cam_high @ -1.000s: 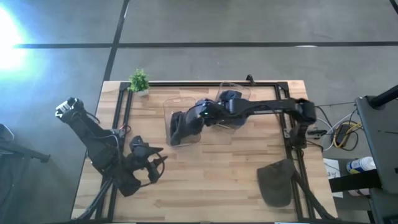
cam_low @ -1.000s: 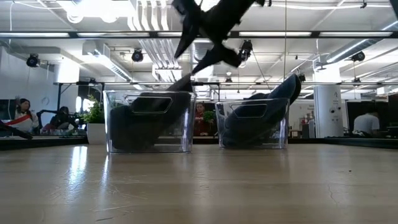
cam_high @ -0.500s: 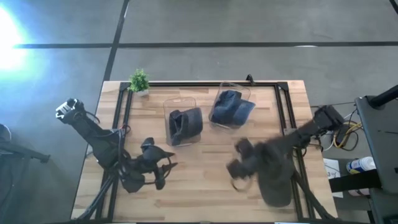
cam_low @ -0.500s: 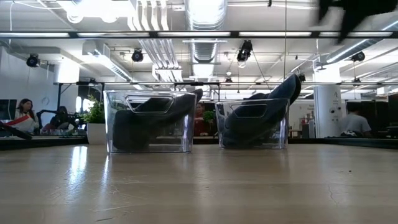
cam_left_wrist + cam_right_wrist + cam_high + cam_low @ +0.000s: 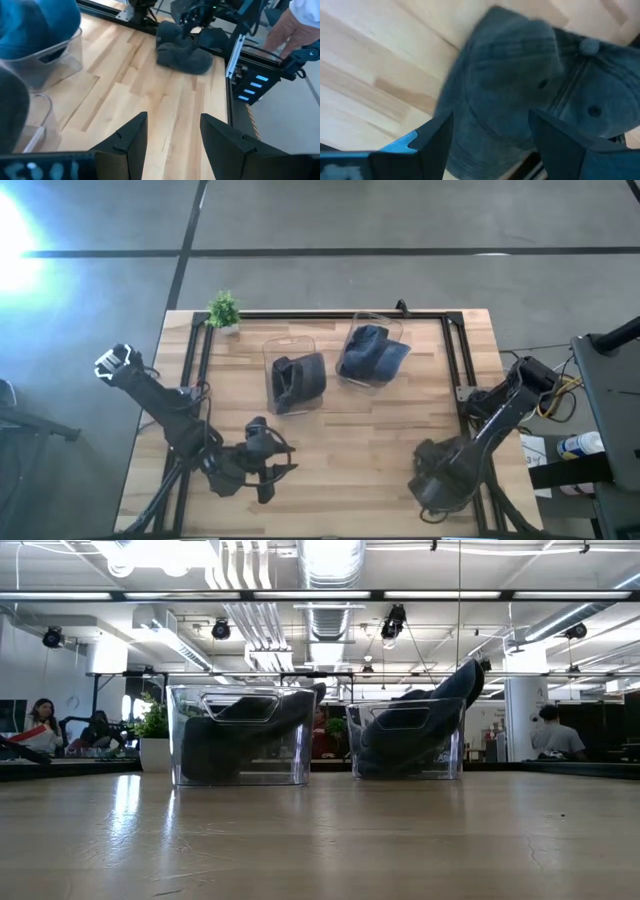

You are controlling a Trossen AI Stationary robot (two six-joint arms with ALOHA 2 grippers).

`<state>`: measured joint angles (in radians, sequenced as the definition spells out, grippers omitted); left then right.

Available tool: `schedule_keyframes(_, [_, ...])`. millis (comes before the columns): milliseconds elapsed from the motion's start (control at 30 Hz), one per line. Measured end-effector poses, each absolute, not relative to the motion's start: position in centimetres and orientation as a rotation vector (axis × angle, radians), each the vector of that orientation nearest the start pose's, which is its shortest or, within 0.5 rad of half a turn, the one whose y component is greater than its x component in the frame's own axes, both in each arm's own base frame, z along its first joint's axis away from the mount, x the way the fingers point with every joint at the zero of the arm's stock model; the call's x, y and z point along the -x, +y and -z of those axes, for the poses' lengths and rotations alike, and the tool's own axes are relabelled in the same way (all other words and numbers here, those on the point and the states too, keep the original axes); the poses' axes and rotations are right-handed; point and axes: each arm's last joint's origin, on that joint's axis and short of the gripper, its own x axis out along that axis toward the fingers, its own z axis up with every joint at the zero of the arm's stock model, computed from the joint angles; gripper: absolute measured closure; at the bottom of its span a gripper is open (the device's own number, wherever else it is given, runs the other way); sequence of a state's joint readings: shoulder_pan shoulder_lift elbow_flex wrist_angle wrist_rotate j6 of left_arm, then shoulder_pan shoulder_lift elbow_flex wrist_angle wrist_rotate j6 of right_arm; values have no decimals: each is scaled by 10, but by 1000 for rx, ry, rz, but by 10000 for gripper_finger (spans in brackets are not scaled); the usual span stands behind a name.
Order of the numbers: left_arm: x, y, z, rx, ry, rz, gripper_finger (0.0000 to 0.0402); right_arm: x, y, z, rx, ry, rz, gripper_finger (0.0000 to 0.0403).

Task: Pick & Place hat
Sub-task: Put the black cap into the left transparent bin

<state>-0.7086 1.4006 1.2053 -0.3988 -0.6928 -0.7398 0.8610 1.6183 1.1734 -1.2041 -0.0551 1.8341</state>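
Note:
A dark grey hat [image 5: 447, 480] lies on the table at its near right corner, and shows crown up in the right wrist view [image 5: 520, 75]. My right gripper [image 5: 432, 478] is open over it, one finger on each side [image 5: 490, 145]. The left wrist view shows this hat [image 5: 182, 47] with my right gripper [image 5: 196, 15] right above it. My left gripper [image 5: 268, 467] [image 5: 172, 135] is open over bare wood near the near edge. A dark hat [image 5: 297, 380] fills one clear bin and a blue hat [image 5: 372, 352] the other. My right gripper comes at the dark grey hat's crown [image 5: 510, 100] from above, pointing down, with its fingers [image 5: 432, 145] spread to either side. Whether they touch the cloth I cannot tell. The hat lies flat on the table.
The two clear bins [image 5: 240, 735] [image 5: 405, 735] stand side by side toward the far edge. A small potted plant [image 5: 224, 310] sits at the far left corner. A black frame rail [image 5: 463, 395] runs along the right side. Bare wood lies between the grippers.
My right arm has swung from above the bin with the dark hat toward the near right corner and come down over the grey hat. My left gripper has drifted toward the right and the near edge. Both bins and the blue hat have stayed put, but the dark hat's raised part has dropped lower.

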Motion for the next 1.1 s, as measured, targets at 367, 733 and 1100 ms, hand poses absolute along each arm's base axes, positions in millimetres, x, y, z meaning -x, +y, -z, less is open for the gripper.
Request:
schedule_keyframes(367, [-249, -184, -320, 347, 421, -158, 226, -188, 202, -167, -734, 1504, 432, 165])
schedule_keyframes(733, [-257, -174, -319, 360, 425, -184, 226, -261, 202, -162, -618, 1307, 56, 177])
schedule_keyframes(1100, [-294, -179, -304, 398, 389, 92, 226, -284, 232, -250, -833, 1016, 166, 177])
